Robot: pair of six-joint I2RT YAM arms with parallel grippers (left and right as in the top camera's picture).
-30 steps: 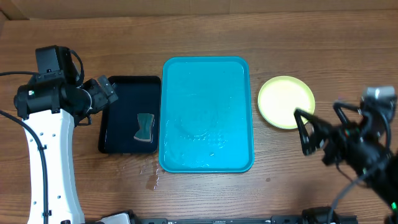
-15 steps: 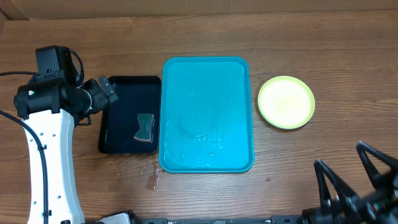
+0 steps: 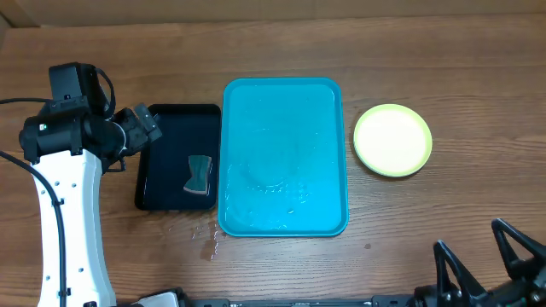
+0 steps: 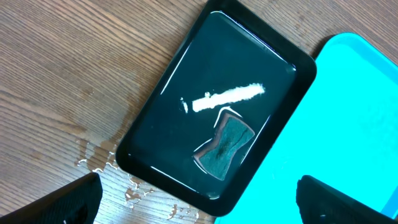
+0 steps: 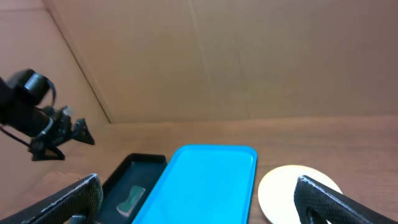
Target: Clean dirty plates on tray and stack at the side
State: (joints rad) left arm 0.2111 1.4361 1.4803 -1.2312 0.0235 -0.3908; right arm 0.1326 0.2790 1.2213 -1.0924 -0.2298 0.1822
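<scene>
The turquoise tray (image 3: 284, 158) lies in the middle of the table, wet, with no plates on it. To its right a yellow-green rimmed plate (image 3: 392, 140) with a pale centre rests on the wood; whether other plates lie under it cannot be told. My left gripper (image 3: 141, 126) hovers open over the left rim of a black tray, holding nothing (image 4: 199, 208). My right gripper (image 3: 486, 256) is open and empty at the table's front right corner, well short of the plate (image 5: 286, 193). It faces the tray (image 5: 205, 186) from well above the table.
A smaller black tray (image 3: 177, 158) holding water and a teal sponge (image 3: 200, 175) touches the turquoise tray's left side (image 4: 348, 124). The sponge (image 4: 225, 146) lies near the black tray's front right. Water drops (image 3: 207, 243) are spilled on the wood before it. A cardboard wall (image 5: 217, 56) stands behind.
My right arm has pulled back from beside the plate to the front right corner of the table. The plate, the trays and the left arm have stayed put.
</scene>
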